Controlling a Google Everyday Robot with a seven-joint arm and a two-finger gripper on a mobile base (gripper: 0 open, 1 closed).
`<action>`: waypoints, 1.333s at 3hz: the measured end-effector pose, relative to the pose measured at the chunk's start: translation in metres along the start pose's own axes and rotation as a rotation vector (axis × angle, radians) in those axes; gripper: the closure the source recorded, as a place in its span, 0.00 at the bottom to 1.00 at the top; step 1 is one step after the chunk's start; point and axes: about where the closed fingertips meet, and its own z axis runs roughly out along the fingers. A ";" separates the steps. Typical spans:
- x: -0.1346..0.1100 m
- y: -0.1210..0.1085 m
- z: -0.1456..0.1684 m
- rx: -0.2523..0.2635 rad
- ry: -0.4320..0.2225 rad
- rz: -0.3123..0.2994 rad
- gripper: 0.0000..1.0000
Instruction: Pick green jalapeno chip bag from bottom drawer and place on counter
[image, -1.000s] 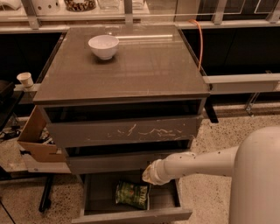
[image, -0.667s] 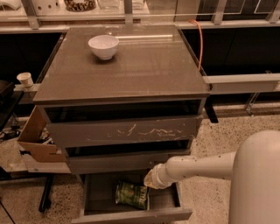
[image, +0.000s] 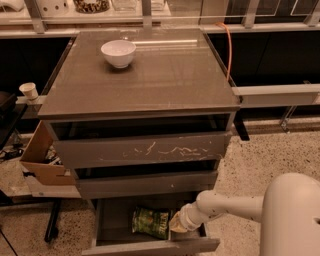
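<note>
Gripper (image: 176, 226), grip state unclear, hangs in bottom drawer (image: 114, 222) beside green jalapeno chip bag (image: 150, 222), middle drawer (image: 145, 184) overhead.

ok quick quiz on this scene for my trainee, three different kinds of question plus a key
1. True or false: the green jalapeno chip bag lies on the counter.
2. Where is the hand? A) over the counter B) down in the open bottom drawer, beside the bag C) behind the cabinet
3. Fill in: on the counter stands a white ____.
Key: 1 false, it lies in the drawer; 2 B; 3 bowl.
</note>
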 end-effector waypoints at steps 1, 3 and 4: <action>0.000 0.000 0.000 0.001 0.000 0.000 1.00; 0.011 -0.015 0.030 0.088 -0.023 -0.066 1.00; 0.011 -0.027 0.045 0.109 -0.044 -0.095 1.00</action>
